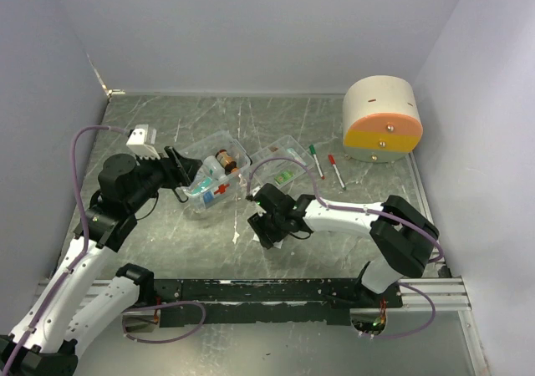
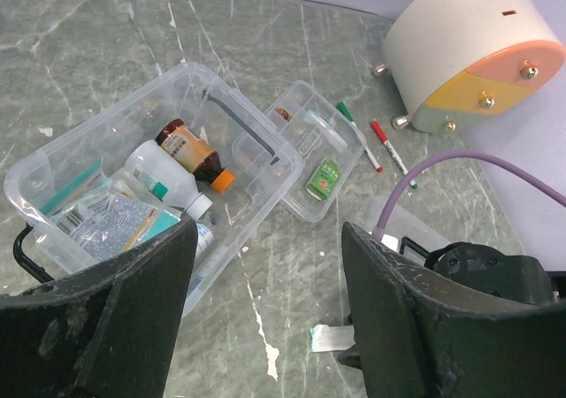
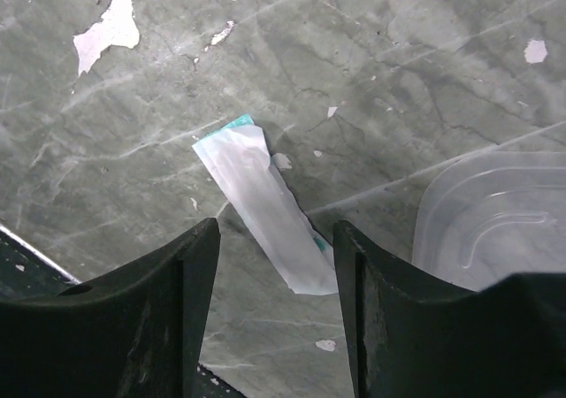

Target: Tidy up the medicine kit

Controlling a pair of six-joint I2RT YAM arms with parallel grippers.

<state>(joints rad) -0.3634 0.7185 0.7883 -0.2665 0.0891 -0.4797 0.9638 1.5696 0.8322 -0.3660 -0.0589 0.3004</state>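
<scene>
Medicine kit (image 2: 42, 179) just beyond left gripper (image 2: 270, 243), jaws open, empty; right gripper (image 3: 276, 239) open over white sachet (image 3: 258, 199).

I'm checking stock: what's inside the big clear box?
Inside the clear box: a brown bottle with an orange cap, a white bottle and flat packets. Its near corner is hidden behind the left tool.

Medicine kit box (image 2: 97, 119) sits mid-table (image 1: 351, 196). Bottles (image 2: 168, 179) and packets (image 2: 110, 221) lie in it. Tray insert (image 2: 347, 155) lies just right of the box, a small pack (image 2: 324, 179) in it. Left marker (image 2: 358, 134) and right marker (image 2: 389, 149) lie side by side right of the tray. Drum (image 2: 460, 44) stands behind them, far right. Lid (image 3: 491, 217) lies in front of the tray; loose sachet (image 3: 265, 208) just beside the lid.
</scene>
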